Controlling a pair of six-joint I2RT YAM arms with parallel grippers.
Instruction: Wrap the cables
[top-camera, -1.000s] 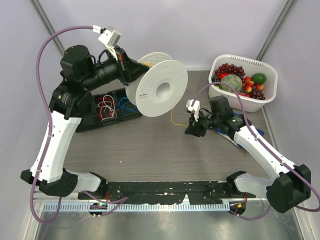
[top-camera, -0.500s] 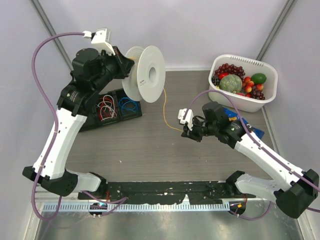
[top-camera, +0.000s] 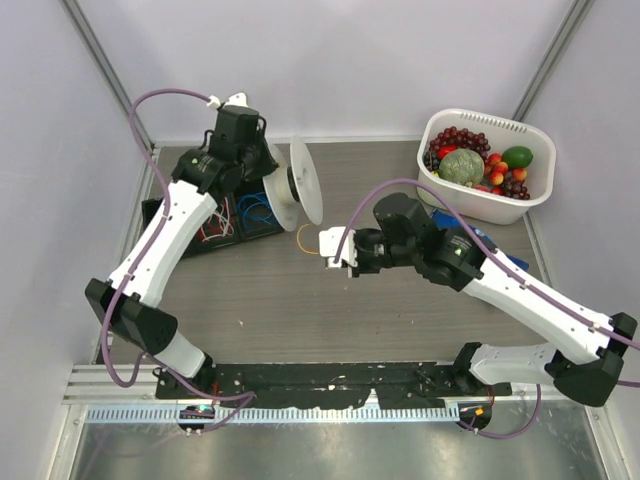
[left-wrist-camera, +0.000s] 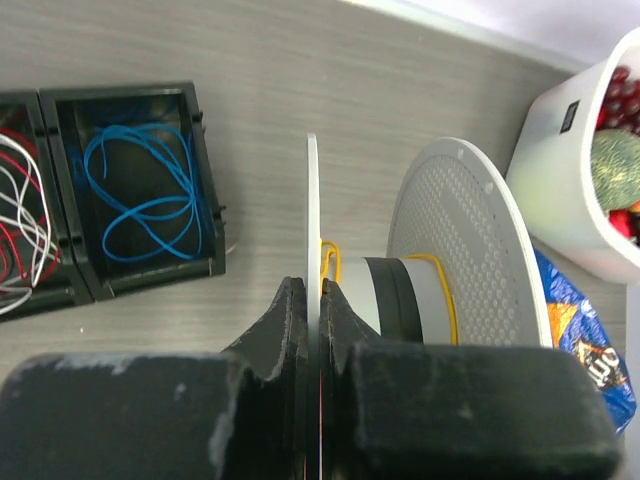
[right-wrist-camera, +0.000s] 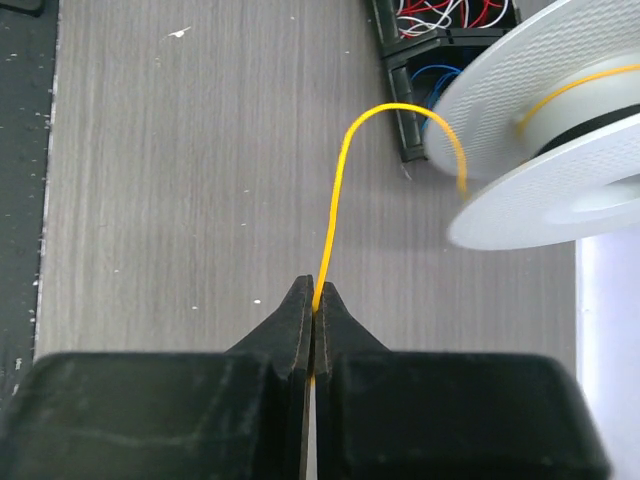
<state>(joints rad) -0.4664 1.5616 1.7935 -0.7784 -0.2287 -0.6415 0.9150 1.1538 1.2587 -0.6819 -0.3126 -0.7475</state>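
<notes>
The white plastic spool (top-camera: 303, 180) hangs edge-on above the table's back left. My left gripper (left-wrist-camera: 313, 286) is shut on its near flange (left-wrist-camera: 312, 200). A few turns of the yellow-orange cable (left-wrist-camera: 446, 292) lie on the spool's hub (left-wrist-camera: 400, 300). From the spool the cable (right-wrist-camera: 336, 190) arcs down in a loop (top-camera: 304, 236) into my right gripper (right-wrist-camera: 314, 292), which is shut on it. In the top view the right gripper (top-camera: 322, 252) sits just right of and below the spool, over the middle of the table.
A black organiser (top-camera: 215, 215) behind the spool holds a blue wire coil (left-wrist-camera: 140, 190) and white-and-red wires (left-wrist-camera: 20, 220). A white basket (top-camera: 480, 118) of fruit stands at the back right, with a blue packet (left-wrist-camera: 585, 345) beside it. A black mat (top-camera: 330, 380) lines the front edge.
The left arm has swung the spool down, turning it edge-on to the top camera. The right gripper has travelled left toward the spool, and the cable between them now forms a short loop.
</notes>
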